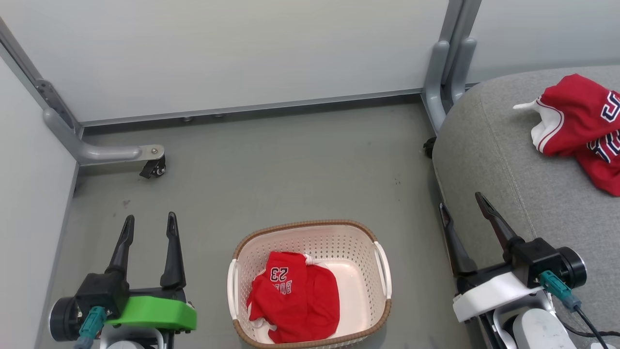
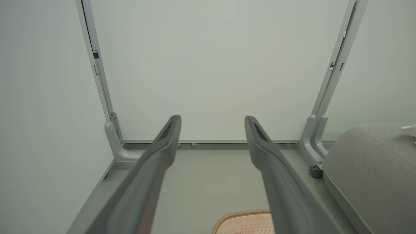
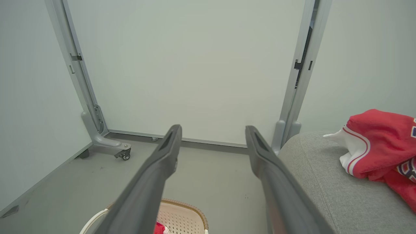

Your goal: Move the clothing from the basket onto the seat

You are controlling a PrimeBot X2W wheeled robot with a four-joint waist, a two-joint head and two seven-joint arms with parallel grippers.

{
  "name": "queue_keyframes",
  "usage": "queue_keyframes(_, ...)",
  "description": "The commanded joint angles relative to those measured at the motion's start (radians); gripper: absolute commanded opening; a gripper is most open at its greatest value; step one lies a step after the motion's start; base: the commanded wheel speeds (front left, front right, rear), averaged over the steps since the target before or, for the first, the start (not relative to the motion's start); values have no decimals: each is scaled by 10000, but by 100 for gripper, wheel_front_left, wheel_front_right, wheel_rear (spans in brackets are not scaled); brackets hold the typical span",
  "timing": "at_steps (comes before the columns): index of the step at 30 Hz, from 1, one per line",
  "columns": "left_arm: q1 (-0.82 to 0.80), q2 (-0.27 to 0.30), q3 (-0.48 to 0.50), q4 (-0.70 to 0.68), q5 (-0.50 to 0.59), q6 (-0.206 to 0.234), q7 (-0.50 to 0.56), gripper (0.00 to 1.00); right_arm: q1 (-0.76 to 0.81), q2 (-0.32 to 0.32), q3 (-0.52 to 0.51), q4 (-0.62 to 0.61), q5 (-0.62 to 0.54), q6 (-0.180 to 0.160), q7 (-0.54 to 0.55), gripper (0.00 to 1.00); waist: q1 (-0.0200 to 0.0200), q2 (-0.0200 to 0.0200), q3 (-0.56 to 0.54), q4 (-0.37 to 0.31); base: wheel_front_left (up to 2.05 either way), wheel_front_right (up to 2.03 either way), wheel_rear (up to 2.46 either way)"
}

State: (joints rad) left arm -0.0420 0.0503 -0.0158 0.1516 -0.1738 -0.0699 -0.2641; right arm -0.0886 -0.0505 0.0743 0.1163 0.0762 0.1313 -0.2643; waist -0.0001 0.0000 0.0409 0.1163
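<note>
A red garment (image 1: 295, 296) with a white 23 lies crumpled in the cream basket (image 1: 361, 242) on the floor at bottom centre. Another red garment (image 1: 581, 126) with white trim rests on the grey seat (image 1: 489, 155) at the right, also seen in the right wrist view (image 3: 380, 146). My left gripper (image 1: 149, 224) stands open to the left of the basket, nothing between its fingers. My right gripper (image 1: 460, 202) is open at the seat's front edge, right of the basket, empty. The basket's rim (image 3: 187, 206) shows below my right fingers, and its rim (image 2: 240, 215) shows in the left wrist view.
White partition panels on grey posts (image 1: 443, 72) wall in the grey floor behind and to the left. A post foot with a castor (image 1: 154, 167) juts out at the left; another castor (image 1: 428, 147) sits by the seat.
</note>
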Motion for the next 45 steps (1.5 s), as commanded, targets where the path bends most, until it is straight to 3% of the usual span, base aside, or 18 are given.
queue_keyframes(1, 156, 4, 24, 12, -12, 48, -5, 100, 173, -15, 5, 18, -34, -10, -3, 100, 1, 0, 2, 5, 0, 0, 0)
queue_keyframes(30, -191, 5, -6, 85, 170, -77, -5, 100, -18, -12, 8, 12, 138, -10, -3, 100, 1, 0, 151, -95, 0, 0, 0)
queue_keyframes(38, -937, 6, -668, 372, 299, -305, -5, 100, -437, -13, 71, -92, 135, -10, -3, 100, 1, 0, 663, -335, 0, 0, 0)
queue_keyframes(45, -2092, 8, -1395, 1115, 261, -477, -5, 100, -1260, -14, 108, -362, 83, -10, -3, 100, 1, 0, 1655, -975, 0, 0, 0)
